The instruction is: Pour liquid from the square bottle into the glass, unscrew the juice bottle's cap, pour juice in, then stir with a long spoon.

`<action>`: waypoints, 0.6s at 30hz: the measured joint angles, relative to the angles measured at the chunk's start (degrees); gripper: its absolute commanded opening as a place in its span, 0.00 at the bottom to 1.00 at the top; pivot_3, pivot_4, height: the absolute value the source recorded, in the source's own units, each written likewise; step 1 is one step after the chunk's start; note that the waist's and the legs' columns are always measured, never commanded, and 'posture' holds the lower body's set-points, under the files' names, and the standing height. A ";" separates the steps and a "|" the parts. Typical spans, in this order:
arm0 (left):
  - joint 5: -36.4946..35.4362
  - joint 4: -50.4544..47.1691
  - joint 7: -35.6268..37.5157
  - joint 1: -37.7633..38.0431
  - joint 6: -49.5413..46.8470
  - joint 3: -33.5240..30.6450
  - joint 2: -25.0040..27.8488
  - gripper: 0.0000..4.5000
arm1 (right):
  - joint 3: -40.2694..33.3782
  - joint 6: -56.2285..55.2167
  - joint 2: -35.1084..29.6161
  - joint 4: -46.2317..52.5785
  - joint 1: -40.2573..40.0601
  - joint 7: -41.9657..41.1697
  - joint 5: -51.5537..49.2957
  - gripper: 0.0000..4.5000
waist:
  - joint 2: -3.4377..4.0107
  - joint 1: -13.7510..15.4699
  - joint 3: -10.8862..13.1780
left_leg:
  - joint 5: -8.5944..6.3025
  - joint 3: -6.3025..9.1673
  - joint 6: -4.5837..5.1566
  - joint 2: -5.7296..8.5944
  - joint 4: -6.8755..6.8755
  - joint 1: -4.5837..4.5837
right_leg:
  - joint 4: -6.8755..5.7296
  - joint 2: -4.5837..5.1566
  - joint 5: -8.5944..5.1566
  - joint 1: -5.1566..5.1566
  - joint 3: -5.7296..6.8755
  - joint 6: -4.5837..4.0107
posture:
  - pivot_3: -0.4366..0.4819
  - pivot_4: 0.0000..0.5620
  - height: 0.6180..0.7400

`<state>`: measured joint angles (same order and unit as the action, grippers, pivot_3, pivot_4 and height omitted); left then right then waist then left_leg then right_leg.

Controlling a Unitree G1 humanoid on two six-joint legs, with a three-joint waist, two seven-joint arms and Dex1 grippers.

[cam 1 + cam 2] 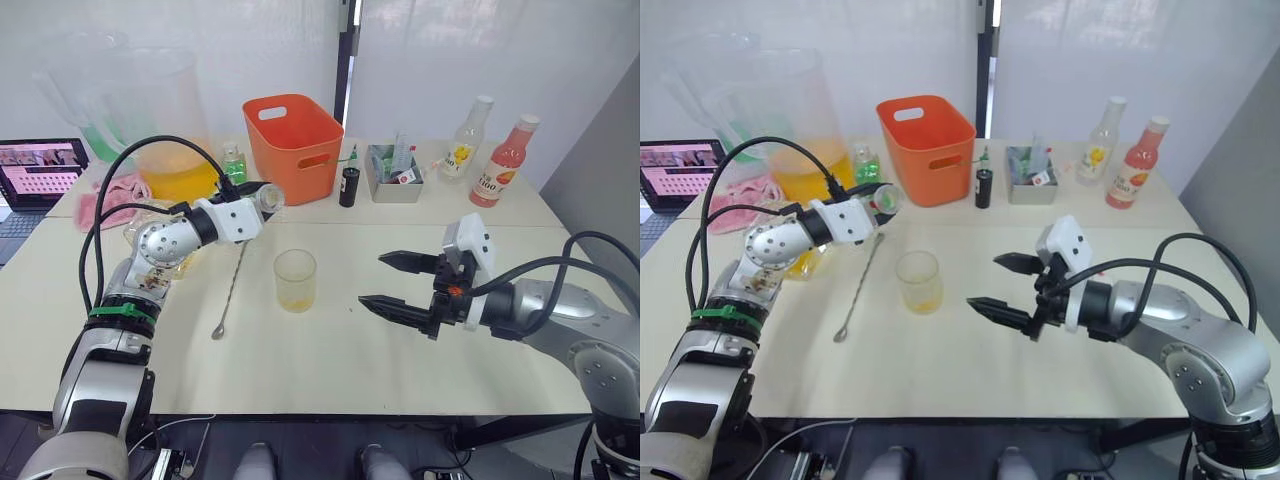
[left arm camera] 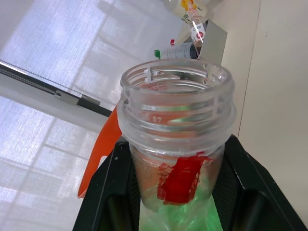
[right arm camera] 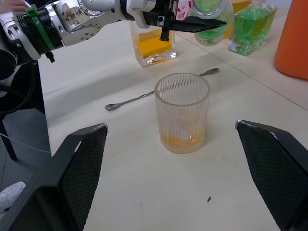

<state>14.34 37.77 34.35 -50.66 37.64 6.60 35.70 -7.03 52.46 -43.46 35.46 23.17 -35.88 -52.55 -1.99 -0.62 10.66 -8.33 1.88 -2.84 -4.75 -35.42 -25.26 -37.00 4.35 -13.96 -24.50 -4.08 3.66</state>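
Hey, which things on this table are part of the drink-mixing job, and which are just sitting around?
For the job:
- juice bottle, uncapped, held in the left tool
- glass with some yellow liquid
- long spoon
- square bottle

Just lying about:
- orange bin
- pink bottle
- yellow-labelled bottle
- laptop

Left gripper clamps juice bottle; right gripper agape.
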 measured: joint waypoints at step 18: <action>11.84 1.86 -10.34 1.35 11.49 4.32 3.30 0.31 | 0.70 -1.20 1.12 -0.17 0.02 -0.08 2.40 1.00 | 0.00 0.03 0.00 | 0.00 0.00 -0.01 0.00 -0.01 0.00 | -0.03 0.01 0.01 0.00 0.00 0.00 | 0.48 0.27 0.70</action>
<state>26.17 39.64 24.01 -49.30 49.13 10.92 39.00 -6.33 51.26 -42.33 35.28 23.19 -35.96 -50.15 -1.99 -0.59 10.66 -8.32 1.88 -2.84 -4.74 -35.43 -25.26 -37.03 4.35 -13.95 -24.51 -4.08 3.66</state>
